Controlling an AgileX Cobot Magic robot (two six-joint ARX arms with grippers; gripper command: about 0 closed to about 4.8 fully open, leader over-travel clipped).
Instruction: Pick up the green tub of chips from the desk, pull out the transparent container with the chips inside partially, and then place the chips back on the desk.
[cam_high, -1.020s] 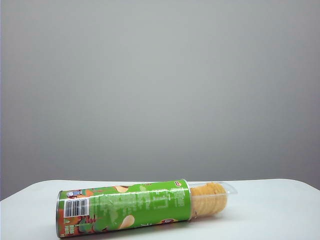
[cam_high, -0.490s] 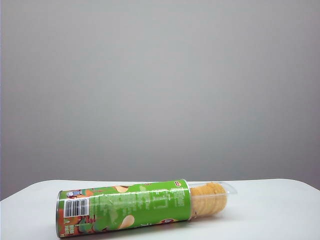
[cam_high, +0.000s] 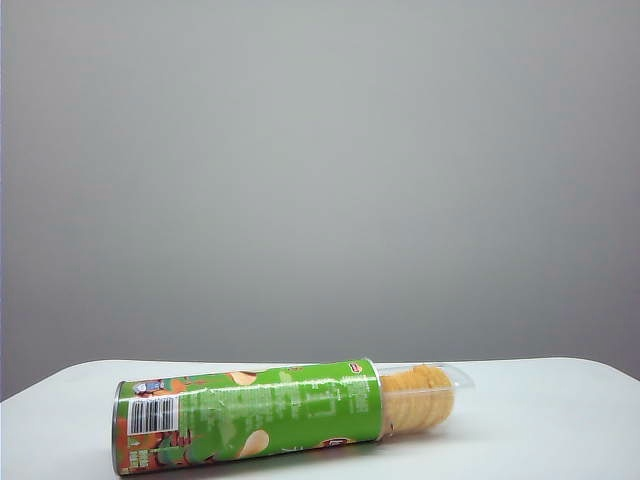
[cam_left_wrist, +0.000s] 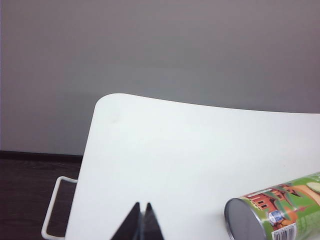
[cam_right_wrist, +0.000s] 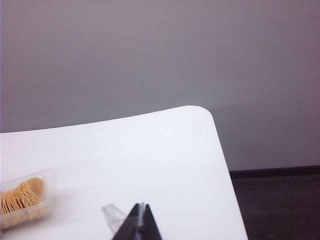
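Your left gripper (cam_left_wrist: 140, 222) and right gripper (cam_right_wrist: 139, 222) both hover over the desk (cam_high: 540, 410), fingers clenched on nothing. The green tub of chips (cam_high: 250, 415) lies there, the transparent container (cam_high: 425, 397) partly out.

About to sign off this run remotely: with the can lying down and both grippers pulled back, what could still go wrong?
1. The green tub of chips lies on its side on the desk, unheld, so it might roll.
2. The transparent container with the chips juts from the open end; a knock might spill them.
3. The left gripper and right gripper, both shut, are close by.
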